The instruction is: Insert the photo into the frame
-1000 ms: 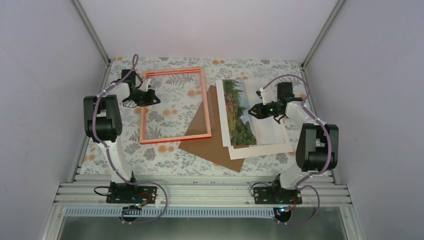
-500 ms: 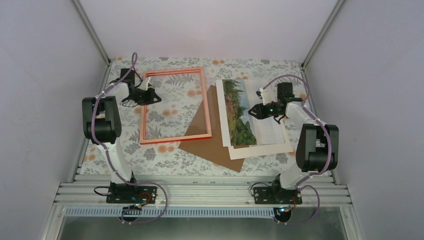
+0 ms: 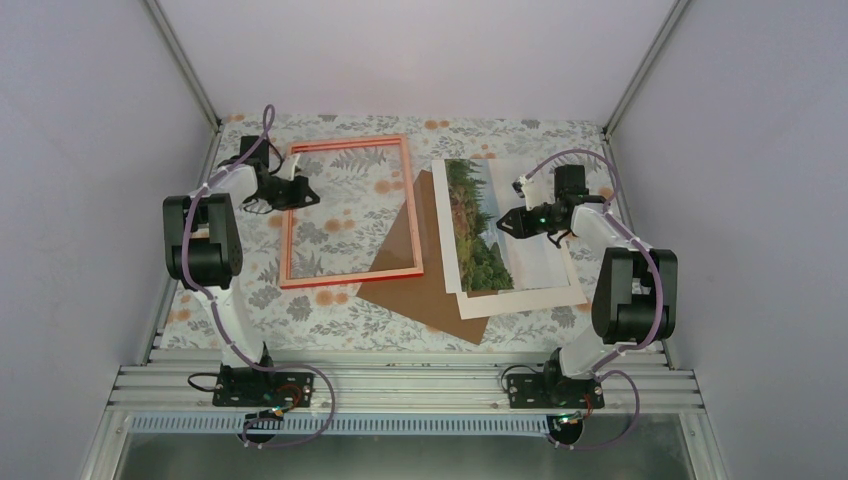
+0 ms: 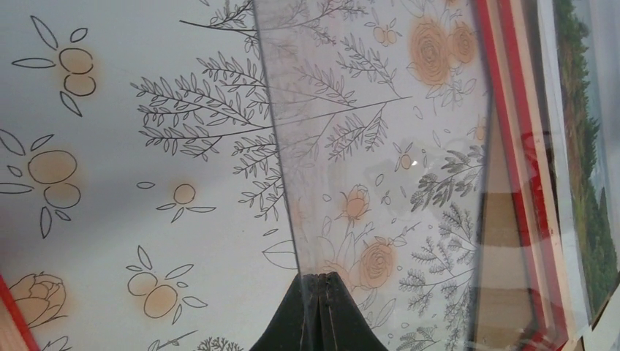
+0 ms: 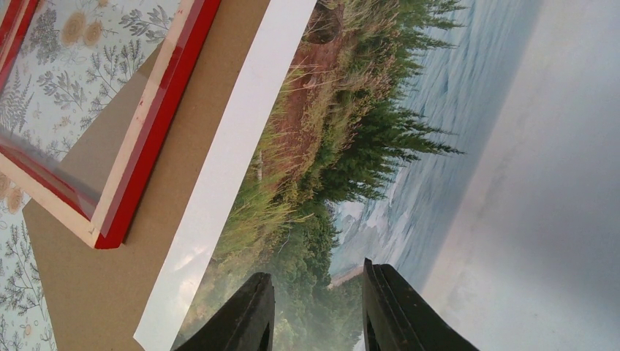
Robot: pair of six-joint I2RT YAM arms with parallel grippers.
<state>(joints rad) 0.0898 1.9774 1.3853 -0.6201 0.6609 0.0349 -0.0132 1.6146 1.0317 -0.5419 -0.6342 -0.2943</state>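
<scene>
Left fingers slightly back; photo under right fingers

A table patterned with grey leaves and orange flowers was seen beneath everything. On its left half a red frame had been laid, and the pattern could be seen through its pane. A brown backing board had been placed just to the right, its left part overlapped by the frame's right rail.
</scene>
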